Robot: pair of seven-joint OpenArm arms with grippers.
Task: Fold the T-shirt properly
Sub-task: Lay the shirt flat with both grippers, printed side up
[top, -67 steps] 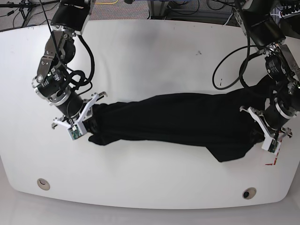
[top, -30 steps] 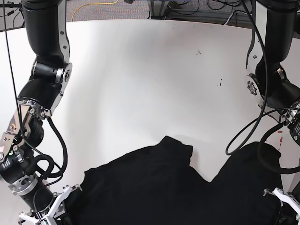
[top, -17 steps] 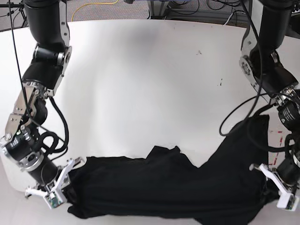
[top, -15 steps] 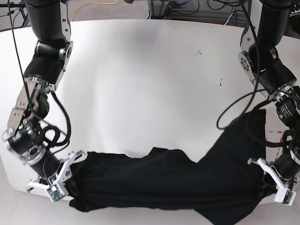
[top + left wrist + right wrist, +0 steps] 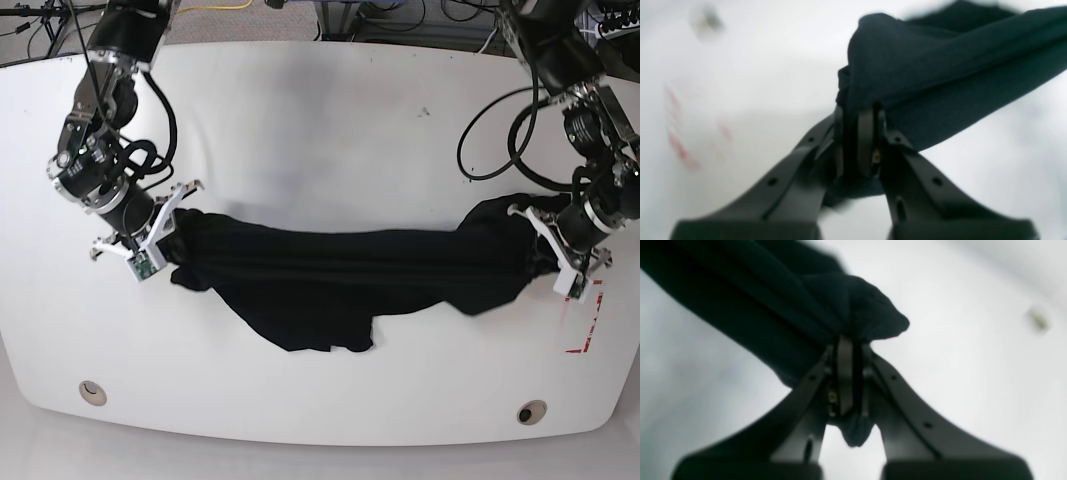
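1. The table (image 5: 330,120) was the broad white surface under everything.
2. The T-shirt (image 5: 340,265) hung stretched between the two arms across the table's middle, a loose fold sagging toward the near edge. It looked soft, light and limp, so it would likely droop wherever unsupported; bunched corners or hems seemed the best places to hold.
3. The left gripper (image 5: 858,140), on the base view's right, was clamped tight on a bunched end of the cloth.
4. The right gripper (image 5: 848,373), at the opposite end, was likewise pinched on gathered fabric.
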